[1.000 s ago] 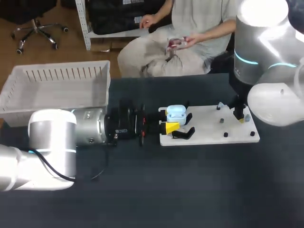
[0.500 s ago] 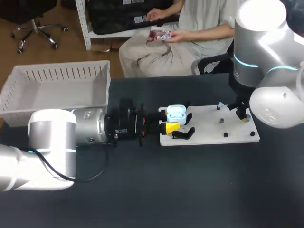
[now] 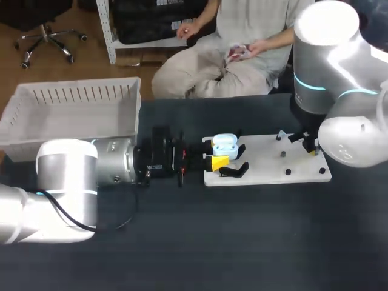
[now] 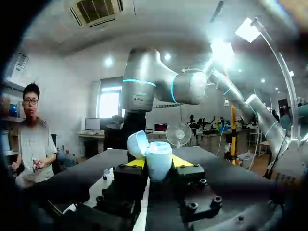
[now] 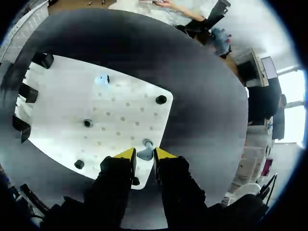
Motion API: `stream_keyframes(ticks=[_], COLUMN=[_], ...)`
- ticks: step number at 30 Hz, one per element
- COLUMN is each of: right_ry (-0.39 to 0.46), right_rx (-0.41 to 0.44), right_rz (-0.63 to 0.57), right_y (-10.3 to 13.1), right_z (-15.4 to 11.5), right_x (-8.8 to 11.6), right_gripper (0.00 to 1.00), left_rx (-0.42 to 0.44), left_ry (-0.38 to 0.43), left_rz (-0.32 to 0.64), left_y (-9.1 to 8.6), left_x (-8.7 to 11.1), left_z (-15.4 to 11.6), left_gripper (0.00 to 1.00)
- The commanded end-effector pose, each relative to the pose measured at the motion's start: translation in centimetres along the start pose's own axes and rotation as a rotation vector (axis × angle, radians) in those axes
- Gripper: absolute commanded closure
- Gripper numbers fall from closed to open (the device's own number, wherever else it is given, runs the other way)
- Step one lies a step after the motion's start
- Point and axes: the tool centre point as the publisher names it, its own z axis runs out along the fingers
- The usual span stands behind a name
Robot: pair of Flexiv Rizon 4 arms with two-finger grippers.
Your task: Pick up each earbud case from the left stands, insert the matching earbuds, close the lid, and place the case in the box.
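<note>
Noted a slight shift of right gripper (image 3: 312, 148) toward the right end of the white board (image 3: 267, 162) since a second back. Left gripper (image 4: 159, 164) unmoved over the same span.

Right gripper: yellow tips drawn to a narrow gap, pinching a small grey-blue earbud (image 5: 145, 152) from both sides. Earbud rounded and smooth, sitting at the board's edge beside a dark peg. Second earbud (image 5: 101, 80), paler blue, lying further in on the board, well apart from the first.

Left gripper: lying level along the surface (image 3: 242, 242), tips clamped on the two sides of the earbud case (image 4: 159, 156). Case light blue, glossy, rounded, lid (image 4: 136, 144) hinged open and tilted back. Seen from the head camera at the board's left end, between black stands (image 3: 234, 171).

Board: flat, matte white, rounded corners, dotted with small holes and short dark pegs. Surface dark and matte. Box (image 3: 73, 115) white plastic, slotted walls, at the far left of the surface, well apart from the board.
</note>
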Motion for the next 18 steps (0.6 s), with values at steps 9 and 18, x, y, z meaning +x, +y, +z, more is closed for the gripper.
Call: stream_keyframes(ticks=[9,18], right_ry=[0.001,-0.022], right_rx=[0.014,0.028], right_rz=[0.013,0.021], right_y=[0.1,0.6], right_z=[-0.1,-3.0], right_x=[0.4,0.9], right_gripper=[1.0,1.0], left_rx=[-0.002,-0.002], left_ry=[-0.004,-0.004], left_rz=[0.002,0.002], left_y=[0.0,0.0], left_x=[0.1,0.1], left_z=[0.0,0.0], left_gripper=[1.0,1.0])
